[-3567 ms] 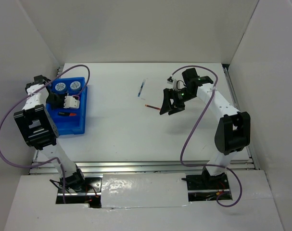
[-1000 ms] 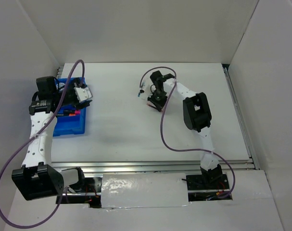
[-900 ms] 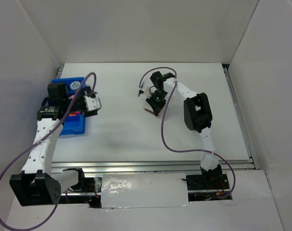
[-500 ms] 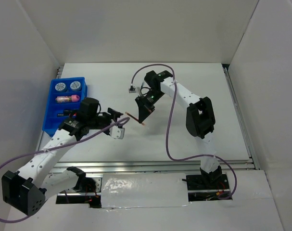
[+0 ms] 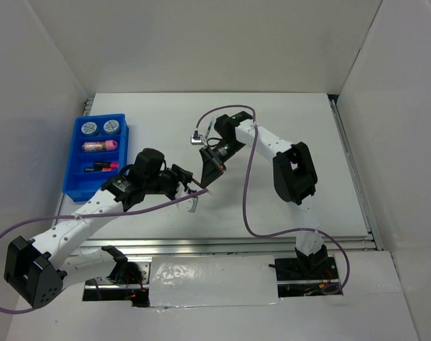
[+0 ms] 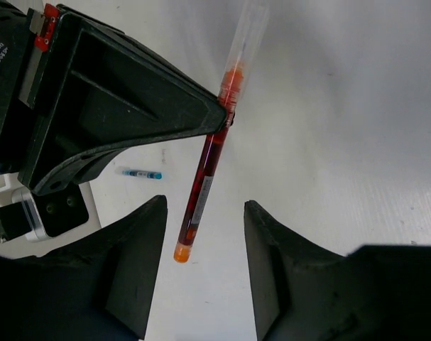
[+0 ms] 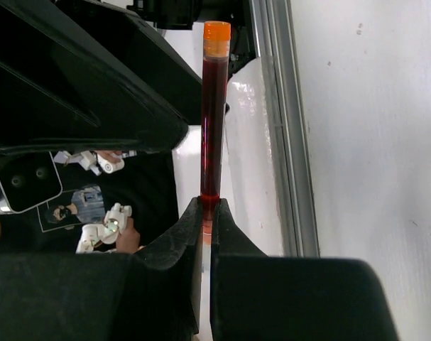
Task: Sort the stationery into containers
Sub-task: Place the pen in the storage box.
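Red pen (image 6: 208,163) (in right end effector (image 7: 206,207)) now at left end effector (image 6: 204,207).

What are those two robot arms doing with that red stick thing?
It looks like a hand-off. The right gripper is pinching a red pen near its middle and holding it above the table. The left gripper has its open fingers on either side of the pen, not touching it. The blue tray at the left already holds two tape rolls, a pink marker and highlighters. A blue pen lies on the table.
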Action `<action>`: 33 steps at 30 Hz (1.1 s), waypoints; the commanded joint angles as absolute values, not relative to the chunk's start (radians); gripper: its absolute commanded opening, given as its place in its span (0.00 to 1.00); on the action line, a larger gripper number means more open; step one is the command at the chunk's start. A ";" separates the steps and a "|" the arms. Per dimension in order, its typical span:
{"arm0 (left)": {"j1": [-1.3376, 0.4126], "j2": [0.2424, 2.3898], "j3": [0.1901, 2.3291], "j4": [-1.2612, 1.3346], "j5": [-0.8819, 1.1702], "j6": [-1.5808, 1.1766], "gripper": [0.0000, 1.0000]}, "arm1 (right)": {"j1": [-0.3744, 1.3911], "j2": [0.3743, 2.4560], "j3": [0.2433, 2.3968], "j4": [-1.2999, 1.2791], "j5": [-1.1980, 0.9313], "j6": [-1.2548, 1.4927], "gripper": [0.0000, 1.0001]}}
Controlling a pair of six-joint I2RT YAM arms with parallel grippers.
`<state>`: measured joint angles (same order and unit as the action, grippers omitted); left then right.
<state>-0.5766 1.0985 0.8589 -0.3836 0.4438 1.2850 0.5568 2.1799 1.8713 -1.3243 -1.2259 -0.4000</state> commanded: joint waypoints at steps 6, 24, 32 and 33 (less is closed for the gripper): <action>-0.595 1.123 0.881 -0.396 0.483 1.341 0.49 | 0.577 2.152 1.867 -1.443 -1.284 -0.394 0.00; -0.615 1.114 0.864 -0.396 0.497 1.327 0.31 | 0.598 2.155 1.878 -1.443 -1.284 -0.388 0.00; -0.572 1.105 0.893 -0.442 0.514 1.269 0.00 | 0.577 2.146 1.893 -1.443 -1.276 -0.365 0.47; -0.555 1.100 0.893 -0.471 0.525 1.264 0.00 | 0.565 2.141 1.897 -1.443 -1.278 -0.359 0.54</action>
<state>-0.5892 1.1233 0.8639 -0.4305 0.4633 1.3029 0.5800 2.1799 1.8717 -1.3323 -1.2430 -0.3641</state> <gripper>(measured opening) 0.211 0.495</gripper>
